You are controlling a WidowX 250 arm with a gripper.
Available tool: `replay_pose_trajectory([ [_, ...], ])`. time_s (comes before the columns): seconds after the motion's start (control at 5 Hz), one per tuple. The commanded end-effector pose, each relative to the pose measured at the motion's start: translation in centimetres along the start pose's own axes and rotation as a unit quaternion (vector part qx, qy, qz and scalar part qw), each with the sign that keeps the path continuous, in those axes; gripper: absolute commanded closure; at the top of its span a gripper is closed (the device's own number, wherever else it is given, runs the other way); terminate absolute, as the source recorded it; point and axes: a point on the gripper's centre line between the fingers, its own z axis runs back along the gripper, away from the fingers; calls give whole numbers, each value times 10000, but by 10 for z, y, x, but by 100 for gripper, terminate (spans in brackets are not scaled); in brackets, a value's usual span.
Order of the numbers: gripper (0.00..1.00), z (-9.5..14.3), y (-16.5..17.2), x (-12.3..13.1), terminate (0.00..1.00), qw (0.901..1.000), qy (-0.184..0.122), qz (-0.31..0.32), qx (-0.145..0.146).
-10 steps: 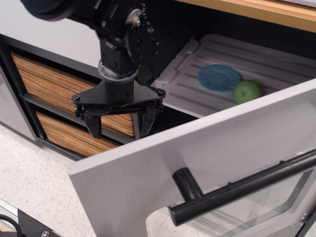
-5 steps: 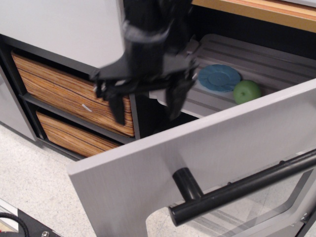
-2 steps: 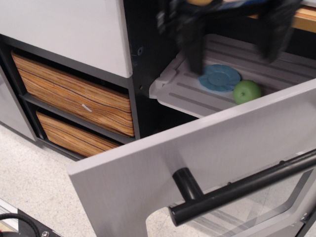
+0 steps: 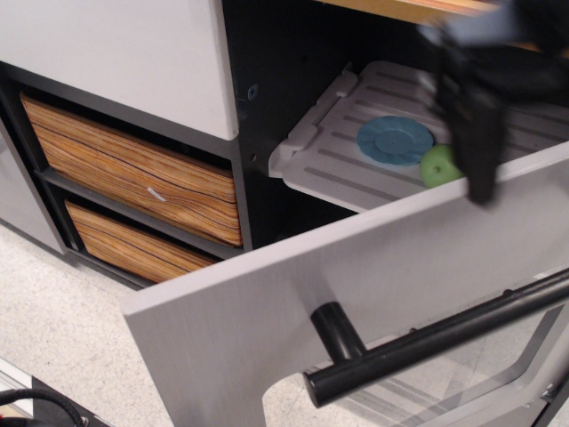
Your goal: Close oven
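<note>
The oven stands open. Its grey door (image 4: pixel 373 267) hangs forward and down across the lower right, with the thick black bar handle (image 4: pixel 444 338) and the clear window (image 4: pixel 471 387) facing me. Inside, the pale ribbed rack (image 4: pixel 347 169) holds a blue plate (image 4: pixel 395 140) and a green ball (image 4: pixel 436 167). My gripper (image 4: pixel 533 169) is blurred at the upper right, over the door's top edge. Only one dark finger (image 4: pixel 480 151) shows, just right of the green ball. The other finger lies past the frame edge, so the jaws stand apart and empty.
Two striped wood-grain drawers (image 4: pixel 133 169) (image 4: pixel 124 245) sit left of the oven under a white panel (image 4: pixel 116 53). A wooden countertop edge (image 4: pixel 400 7) runs above. Speckled floor (image 4: pixel 53 320) lies at the lower left.
My gripper has swung from in front of the wood-grain drawers up and to the right, across the oven opening, to the right edge above the door. The door has not moved.
</note>
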Motion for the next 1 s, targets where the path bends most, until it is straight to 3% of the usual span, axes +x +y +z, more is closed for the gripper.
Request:
replay_pose_trajectory([
  [0.0,0,-29,-25,-30,0,9991,94,-217,-361],
  [0.4,0,-96,-24,-23,0,9984,130,-550,-40],
  [0.6,0,-113,-11,-9,0,9975,-52,-692,159],
  [0.8,0,-114,6,6,0,9974,-220,-664,192],
])
